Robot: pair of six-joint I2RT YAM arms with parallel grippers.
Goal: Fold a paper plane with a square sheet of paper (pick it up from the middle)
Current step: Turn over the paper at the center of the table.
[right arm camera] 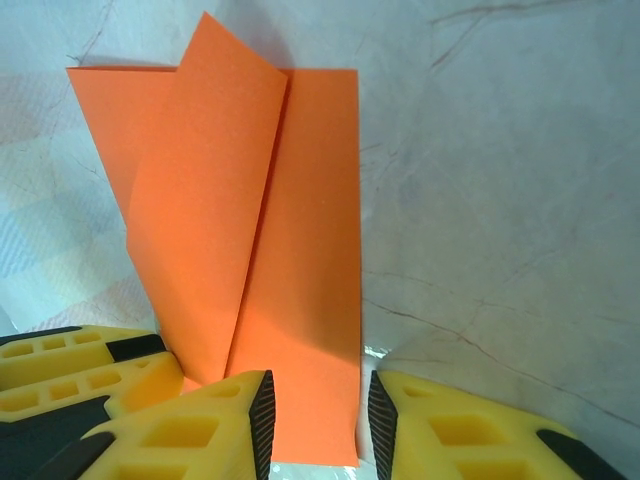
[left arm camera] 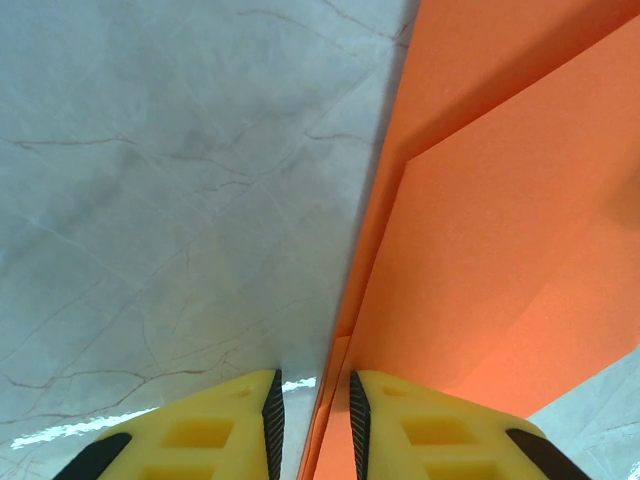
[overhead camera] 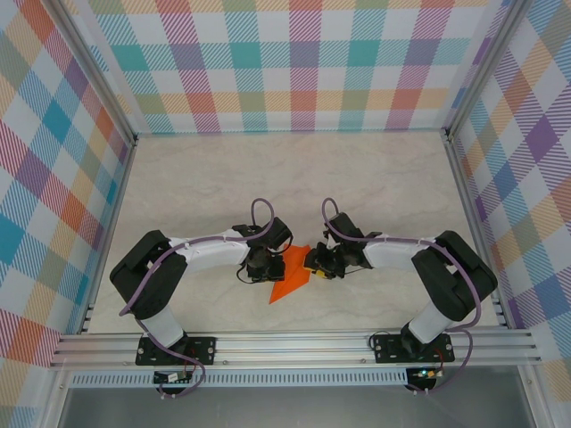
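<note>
From above, the partly folded orange paper [overhead camera: 287, 281] lay on the table [overhead camera: 294, 178] near the arm bases, with the left gripper [overhead camera: 264, 265] and right gripper [overhead camera: 318, 262] flanking its far end. In the left wrist view the jaws stood narrowly parted, a raised paper edge in the gap, apparently unpinched. In the right wrist view the jaws were wider, straddling a folded strip. This looked mid-fold; next, the flap wanted pressing flat along its crease.

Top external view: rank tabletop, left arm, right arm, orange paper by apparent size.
1. Largest by far: marble tabletop.
2. Tied: left arm and right arm look alike, so no ranking between them.
3. Smallest: folded orange paper.
</note>
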